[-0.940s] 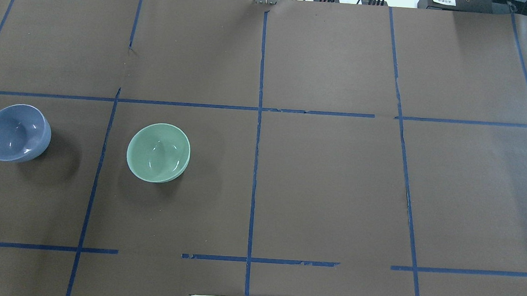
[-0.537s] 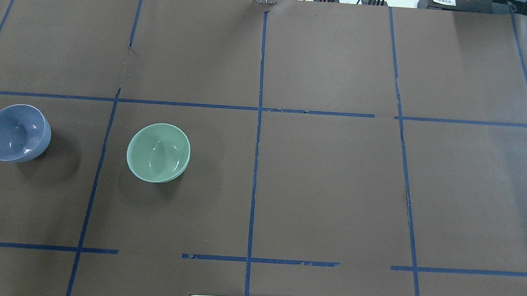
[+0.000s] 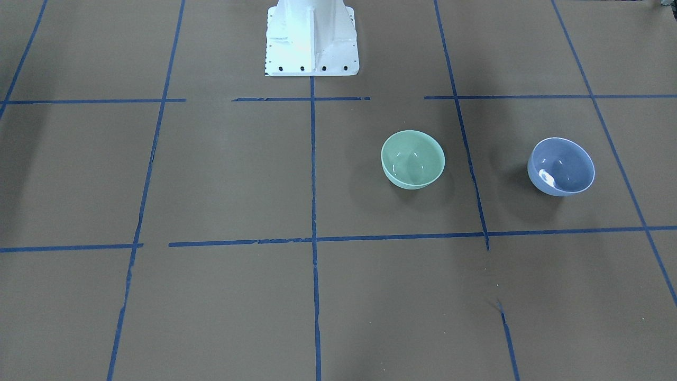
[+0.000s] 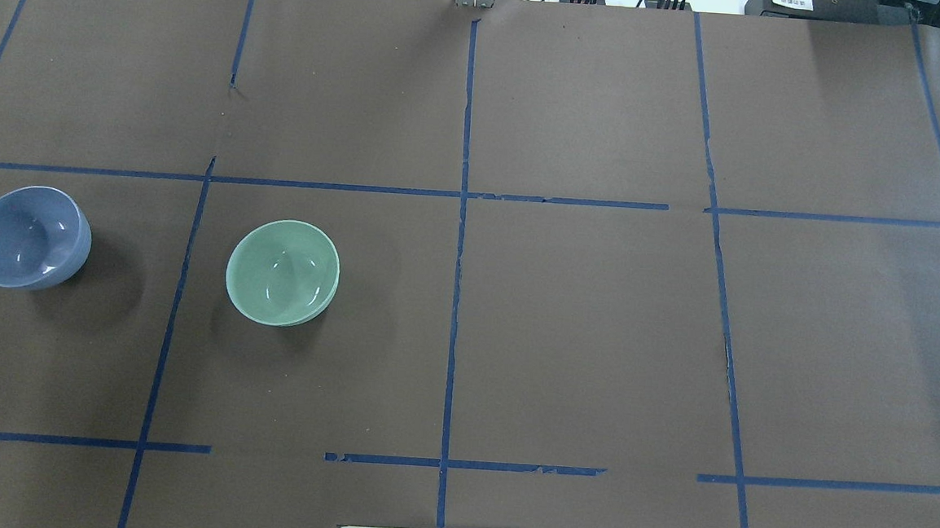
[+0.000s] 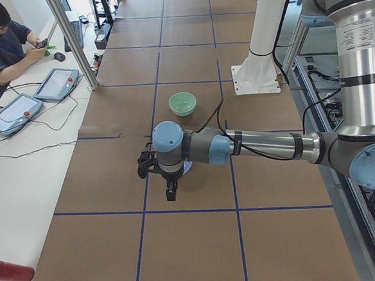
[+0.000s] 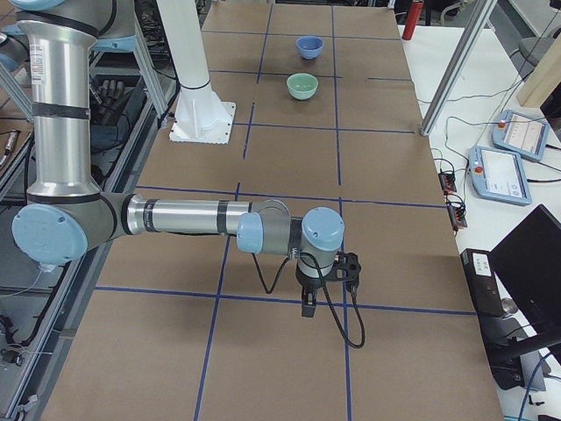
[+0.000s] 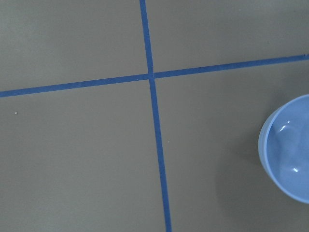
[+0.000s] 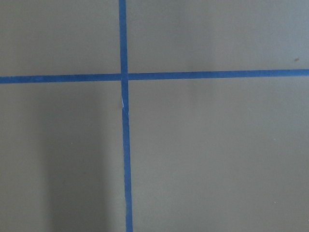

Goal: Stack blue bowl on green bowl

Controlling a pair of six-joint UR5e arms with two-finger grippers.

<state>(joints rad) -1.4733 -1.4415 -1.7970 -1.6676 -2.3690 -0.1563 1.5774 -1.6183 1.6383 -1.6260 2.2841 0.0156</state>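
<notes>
The blue bowl (image 4: 28, 237) stands upright on the brown table at its left end, also in the front view (image 3: 561, 166) and at the right edge of the left wrist view (image 7: 289, 150). The green bowl (image 4: 283, 272) stands upright beside it, apart from it, toward the table's middle (image 3: 412, 159). My left gripper (image 5: 171, 194) shows only in the left side view, hanging above the table near the blue bowl; I cannot tell whether it is open or shut. My right gripper (image 6: 308, 307) shows only in the right side view, far from both bowls; I cannot tell its state.
The white robot pedestal (image 3: 311, 37) stands at the table's robot-side edge. Blue tape lines cross the brown paper. A metal post (image 5: 71, 39), teach pendants (image 5: 55, 84) and an operator (image 5: 0, 44) are beside the table. A red cylinder (image 5: 7, 272) stands beside its long side.
</notes>
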